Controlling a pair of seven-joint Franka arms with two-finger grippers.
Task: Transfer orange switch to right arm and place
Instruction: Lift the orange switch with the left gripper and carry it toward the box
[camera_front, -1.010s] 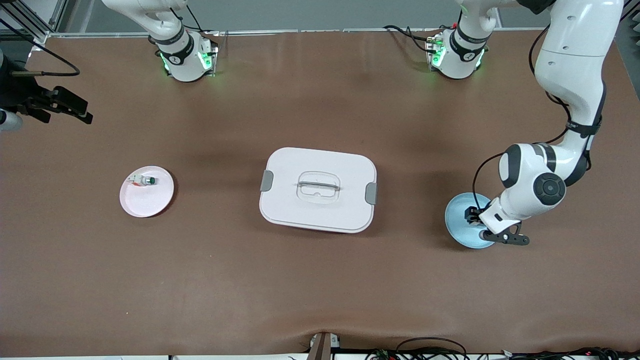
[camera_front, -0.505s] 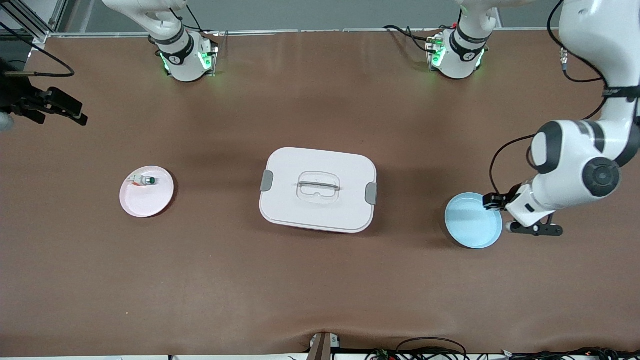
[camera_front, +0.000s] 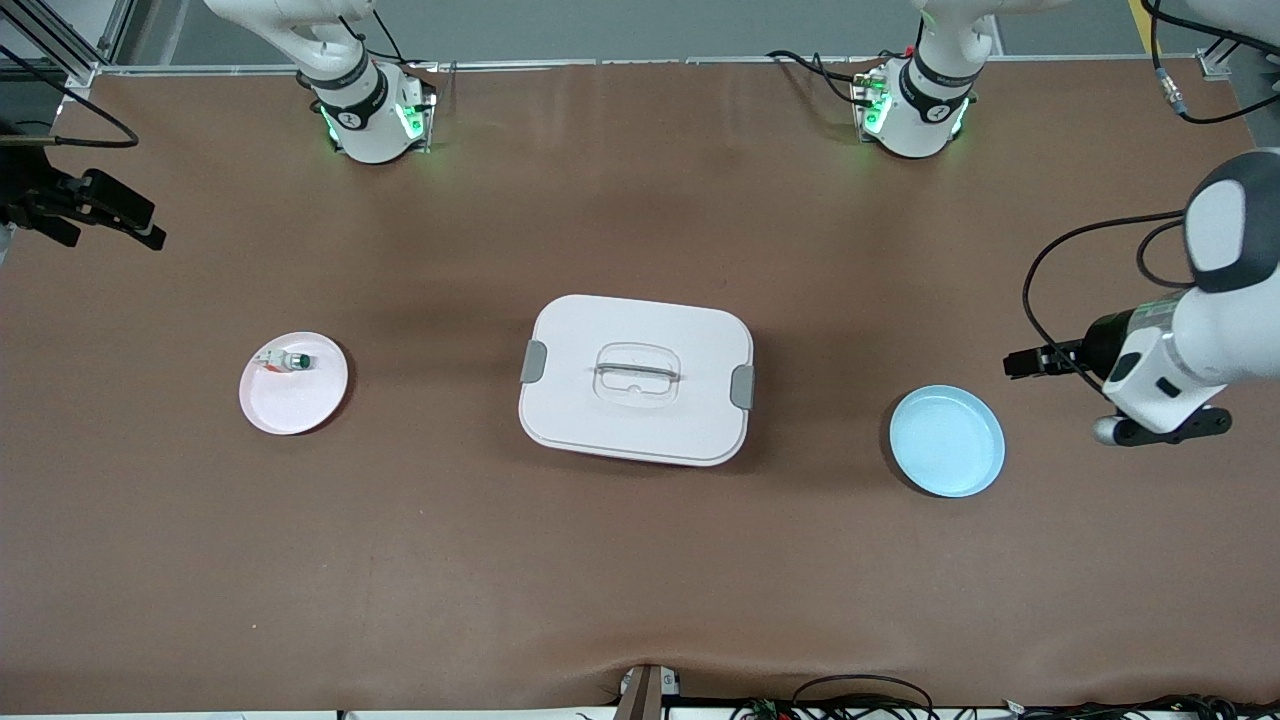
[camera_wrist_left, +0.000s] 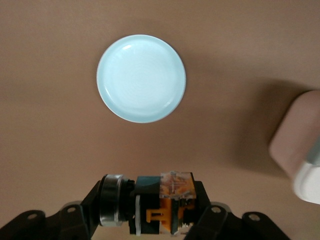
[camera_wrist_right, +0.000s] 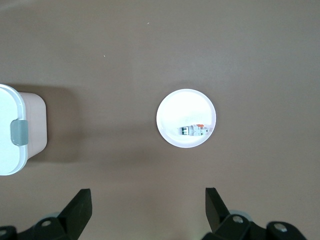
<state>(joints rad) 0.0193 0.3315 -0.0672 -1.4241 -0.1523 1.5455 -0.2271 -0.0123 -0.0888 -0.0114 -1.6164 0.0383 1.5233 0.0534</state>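
Observation:
My left gripper (camera_front: 1028, 361) is shut on the orange switch (camera_wrist_left: 167, 201), a small black boxy part with an orange middle and a silver ring at one end. It holds the switch up in the air over bare table, beside the light blue plate (camera_front: 947, 441) on the side toward the left arm's end. In the left wrist view the switch lies crosswise between the two black fingers (camera_wrist_left: 80, 210), with the blue plate (camera_wrist_left: 141, 77) empty below. My right gripper (camera_front: 148, 228) is open and empty, high over the table's right-arm end; its spread fingers (camera_wrist_right: 80, 210) show in the right wrist view.
A white box with a closed lid and handle (camera_front: 636, 380) stands mid-table. A pink plate (camera_front: 293, 400) toward the right arm's end holds a small white part with a green knob (camera_front: 290, 361); the plate also shows in the right wrist view (camera_wrist_right: 186, 107).
My left gripper rose off the blue plate with the switch and moved toward the left arm's end of the table. My right gripper drifted slightly toward the table's edge.

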